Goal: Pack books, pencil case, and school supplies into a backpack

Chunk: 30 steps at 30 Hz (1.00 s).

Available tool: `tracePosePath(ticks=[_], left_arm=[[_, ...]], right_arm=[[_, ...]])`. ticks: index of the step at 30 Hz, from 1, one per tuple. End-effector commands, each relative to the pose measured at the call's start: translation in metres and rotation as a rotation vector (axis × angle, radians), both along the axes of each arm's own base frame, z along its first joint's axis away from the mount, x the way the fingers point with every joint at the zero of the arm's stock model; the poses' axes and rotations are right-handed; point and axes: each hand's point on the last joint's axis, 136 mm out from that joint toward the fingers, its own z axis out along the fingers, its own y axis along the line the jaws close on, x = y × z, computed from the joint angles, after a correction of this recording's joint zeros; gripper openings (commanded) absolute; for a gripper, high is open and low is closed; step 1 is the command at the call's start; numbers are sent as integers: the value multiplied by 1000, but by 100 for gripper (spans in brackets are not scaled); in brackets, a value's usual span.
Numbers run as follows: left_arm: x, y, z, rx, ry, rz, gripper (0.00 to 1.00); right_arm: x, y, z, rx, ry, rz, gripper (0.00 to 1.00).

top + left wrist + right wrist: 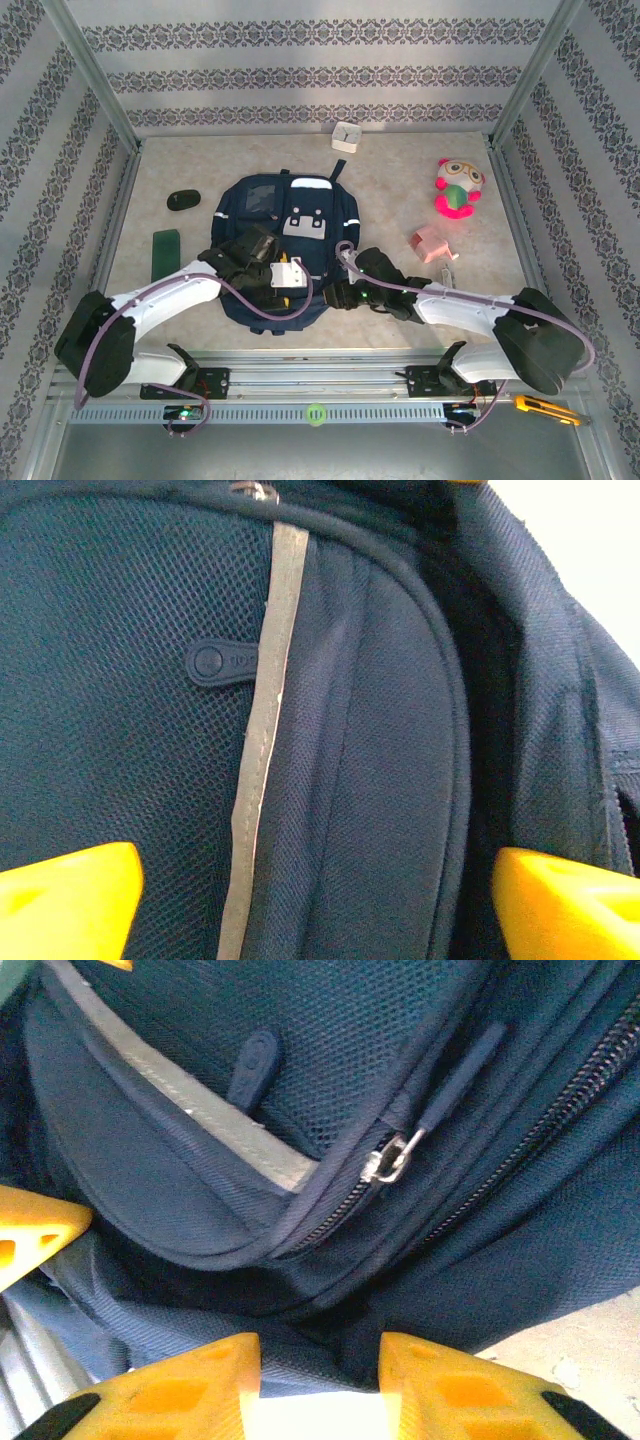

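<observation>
The navy backpack [262,205] lies flat in the middle of the table, its grey stripe [262,730] running down the front pocket. My left gripper [287,277] hovers over its lower front, open wide [320,910] with the pocket fabric beneath the yellow fingers [70,900]. My right gripper [347,293] is at the backpack's lower right edge, its fingers [180,1390] apart near a fold of blue fabric [320,1375]. A zipper pull [388,1160] sits just above. A dark green book [165,250] lies left of the backpack. The pale-pink pencil case [433,243] rests to the right.
A pink-and-green plush toy [457,187] sits at the right rear, a black oval object [184,200] at the left rear, a small white box [346,136] by the back wall. A yellow cutter [545,408] and a green ring [316,412] lie on the near rail.
</observation>
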Motion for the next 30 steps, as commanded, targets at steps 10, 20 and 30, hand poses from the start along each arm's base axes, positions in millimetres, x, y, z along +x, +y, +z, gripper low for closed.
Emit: tracePosePath(ticks=[10, 20, 30], left_arm=[[20, -5, 56, -164, -172, 121, 0], [24, -1, 144, -456, -239, 192, 0], [19, -18, 146, -487, -177, 109, 0]], right_arm=[[13, -6, 19, 17, -113, 0, 46], [16, -28, 102, 27, -588, 165, 56], [27, 6, 133, -63, -846, 408, 67]])
